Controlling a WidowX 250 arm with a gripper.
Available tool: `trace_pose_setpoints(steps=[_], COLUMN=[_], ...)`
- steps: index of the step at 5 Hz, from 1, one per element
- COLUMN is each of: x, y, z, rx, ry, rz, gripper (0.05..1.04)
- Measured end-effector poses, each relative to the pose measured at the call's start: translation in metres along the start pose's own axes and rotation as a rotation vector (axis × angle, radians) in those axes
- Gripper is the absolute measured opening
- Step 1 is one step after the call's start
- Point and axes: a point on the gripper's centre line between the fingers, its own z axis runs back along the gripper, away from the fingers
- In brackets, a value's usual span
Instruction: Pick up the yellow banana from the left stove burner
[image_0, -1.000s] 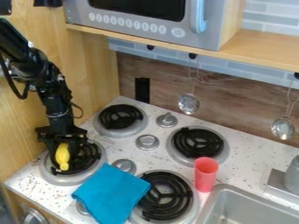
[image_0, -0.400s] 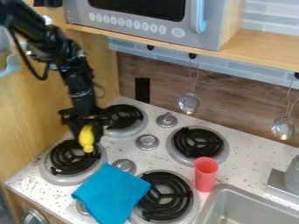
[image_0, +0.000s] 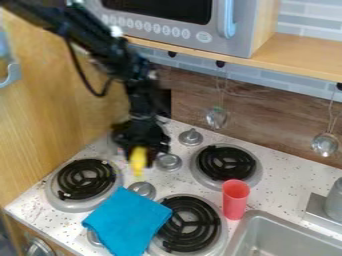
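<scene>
The black robot arm (image_0: 93, 42) came in from the upper left of a toy kitchen, and its hand (image_0: 139, 148) hung over the left part of a white, speckled worktop (image_0: 287, 186). The hand was pinching a small yellow object (image_0: 138, 161), pointing downward; its exact shape was blurred. The object was to the right of the front left burner (image_0: 85, 180) and left of a round silver knob (image_0: 168, 162); whether it touched the surface could not be told. Nearer the viewer, a bright blue cloth (image_0: 127, 220) lay flat, one side lapping over the edge of the front right burner (image_0: 190, 223). A pinkish-red cup (image_0: 235, 200) stood upright just beside that burner, near the corner of a gray sink (image_0: 257, 220). Behind it was another black coil burner (image_0: 227, 162). Two shiny utensils (image_0: 216, 117) hung along the back wall, and a gray toy microwave (image_0: 160, 31) sat on a wooden shelf (image_0: 300, 56) above.
</scene>
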Motion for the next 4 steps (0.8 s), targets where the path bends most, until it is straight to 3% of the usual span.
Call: trace_pose_setpoints(steps=[1, 2, 3, 4], x=[0.018, 0.027, 0.041, 0.041], y=[-0.019, -0.022, -0.024, -0.026], z=[0.014, -0.004, -0.023, -0.039], rx=[0.003, 0.008, 0.035, 0.039], ry=[-0.044, -0.014, -0.024, -0.022], rz=[-0.015, 0.002, 0.027, 0.045], gripper=[0.598, 0.598, 0.669, 0.957])
